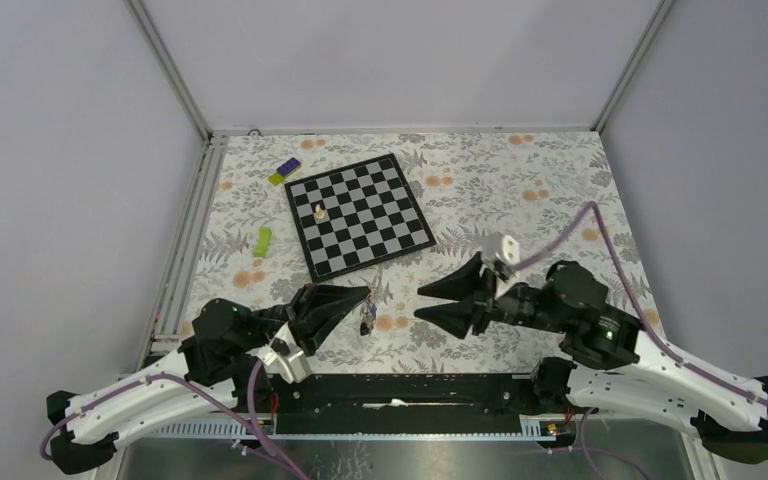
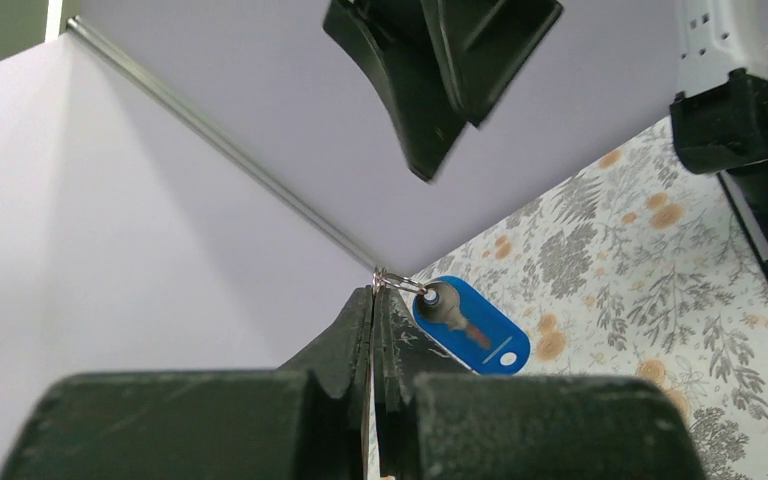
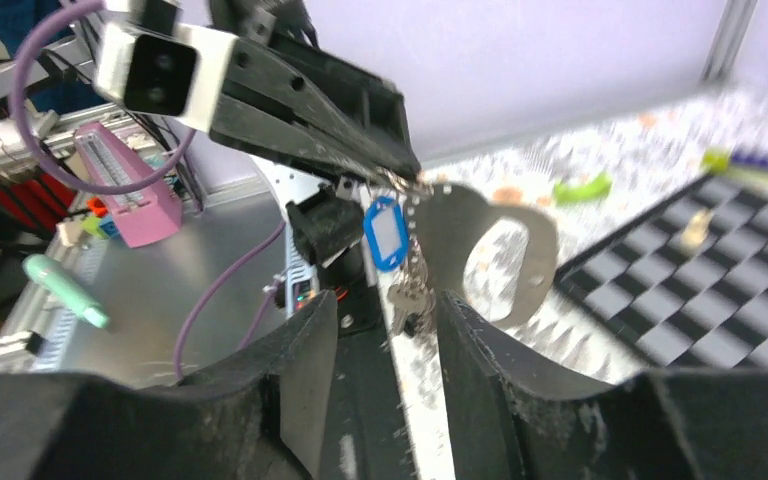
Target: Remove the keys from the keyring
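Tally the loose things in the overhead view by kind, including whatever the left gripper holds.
chessboard: 1
white chess piece: 1
green piece: 1
yellow-and-purple block: 1
keyring with blue tag and keys, pinched by the left gripper: 1
Total: 5

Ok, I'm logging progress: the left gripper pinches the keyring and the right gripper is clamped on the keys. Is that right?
Not quite. The left gripper does pinch the keyring, but the right gripper is open and short of the keys, not clamped on them. The top view shows the gap between them.
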Controlling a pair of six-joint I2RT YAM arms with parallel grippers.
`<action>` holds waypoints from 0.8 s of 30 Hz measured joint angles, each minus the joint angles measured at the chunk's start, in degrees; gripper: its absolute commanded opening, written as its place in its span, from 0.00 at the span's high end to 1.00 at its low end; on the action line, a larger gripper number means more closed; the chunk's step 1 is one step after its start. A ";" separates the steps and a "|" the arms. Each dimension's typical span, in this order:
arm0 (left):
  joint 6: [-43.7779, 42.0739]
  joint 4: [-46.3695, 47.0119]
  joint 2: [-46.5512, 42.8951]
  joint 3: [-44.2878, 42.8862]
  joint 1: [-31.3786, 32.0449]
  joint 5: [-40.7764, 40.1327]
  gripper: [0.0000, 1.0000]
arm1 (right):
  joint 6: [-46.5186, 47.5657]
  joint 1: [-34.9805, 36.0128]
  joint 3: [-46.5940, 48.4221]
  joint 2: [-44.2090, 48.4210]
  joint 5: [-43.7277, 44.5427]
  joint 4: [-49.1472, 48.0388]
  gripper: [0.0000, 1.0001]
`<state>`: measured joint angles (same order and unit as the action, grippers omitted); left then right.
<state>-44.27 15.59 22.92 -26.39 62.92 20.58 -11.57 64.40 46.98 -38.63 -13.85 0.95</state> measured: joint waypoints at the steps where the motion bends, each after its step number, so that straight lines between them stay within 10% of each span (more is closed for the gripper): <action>1: 0.37 0.26 0.02 0.00 0.00 0.92 1.00 | 2.69 0.00 -0.17 1.36 -0.85 -0.96 0.48; 24: 6.84 8.59 6.71 0.00 0.00 11.26 1.00 | 53.79 0.04 -0.22 -2.43 -15.80 2.36 0.59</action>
<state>-37.43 24.18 29.63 -26.39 62.92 31.83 42.22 64.45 46.76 -41.06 -29.65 3.31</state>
